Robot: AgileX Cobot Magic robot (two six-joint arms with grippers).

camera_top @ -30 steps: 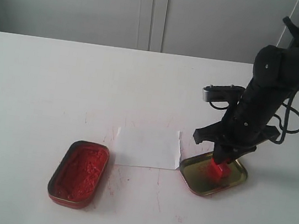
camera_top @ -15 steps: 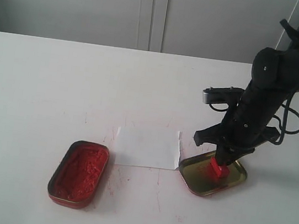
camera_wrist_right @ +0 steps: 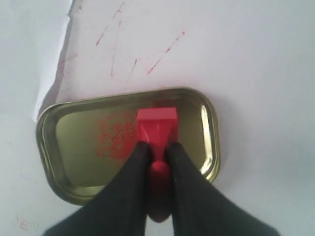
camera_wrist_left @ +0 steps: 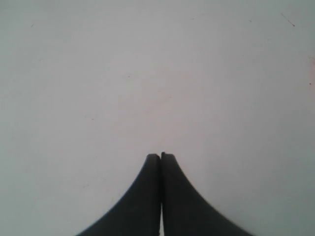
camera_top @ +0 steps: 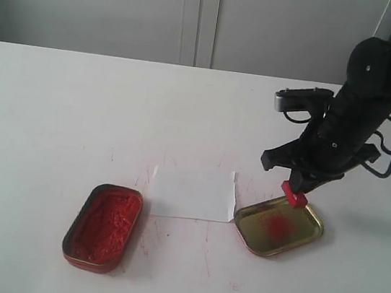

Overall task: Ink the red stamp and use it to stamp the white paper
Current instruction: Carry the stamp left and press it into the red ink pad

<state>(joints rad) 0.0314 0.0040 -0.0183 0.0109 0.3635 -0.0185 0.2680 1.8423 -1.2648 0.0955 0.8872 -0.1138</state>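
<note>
My right gripper (camera_top: 296, 187) (camera_wrist_right: 157, 147) is shut on the handle of the red stamp (camera_top: 293, 196) (camera_wrist_right: 157, 128), holding it in the air just above the gold-coloured tin lid (camera_top: 311, 232) (camera_wrist_right: 74, 142) with red smears. The white paper (camera_top: 193, 192) lies flat to the left of the lid, its corner (camera_wrist_right: 51, 93) showing in the right wrist view. The oblong tin of red ink paste (camera_top: 104, 225) sits farther left, near the front. My left gripper (camera_wrist_left: 160, 156) is shut with nothing in it, over bare white tabletop; it is out of the exterior view.
Thin red ink streaks (camera_wrist_right: 157, 54) mark the white tabletop (camera_top: 77, 108) around the paper and lid. Grey cabinet doors (camera_top: 199, 16) stand behind the table's far edge.
My right gripper has lifted the red stamp off the gold lid and risen a little. A red smear shows where it stood. The tins and paper have not moved.
</note>
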